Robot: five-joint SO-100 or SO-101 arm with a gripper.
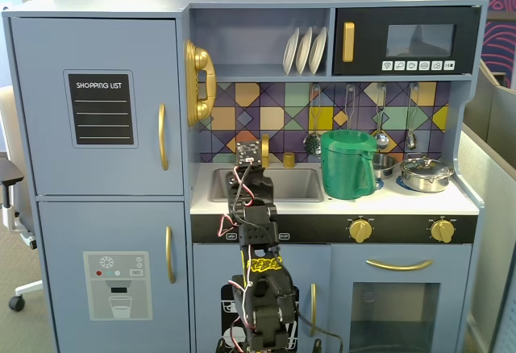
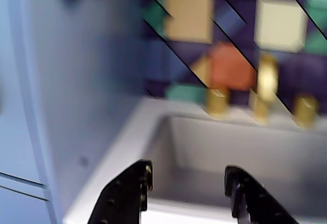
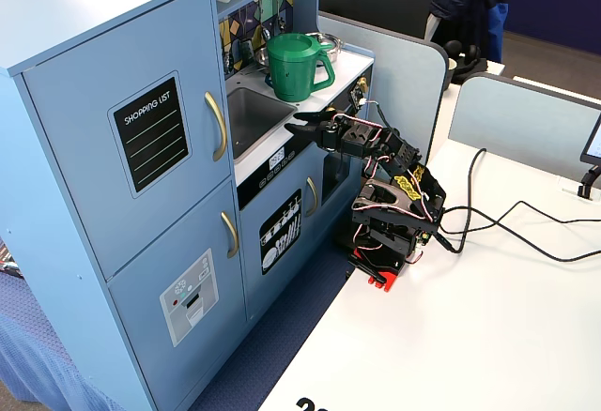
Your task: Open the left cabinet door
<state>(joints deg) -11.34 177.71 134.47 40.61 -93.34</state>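
The black two-finger claw is spread and empty, poised over the front edge of the grey toy sink (wrist view). The large blue-grey left cabinet door with black "SHOPPING LIST" panel is shut, lying left of the claw in both fixed views; its curved gold handle stands apart from the claw.

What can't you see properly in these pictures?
- Inside the left door: hidden, it is shut in both fixed views.
- Sink taps: blurred in the wrist view.
- Tool in a fixed view: seen from behind, the arm covers its fingers; the wrist view shows them apart.
- Microwave buttons: too small to read.
- Arm's base: cut off by the bottom edge in that fixed view.
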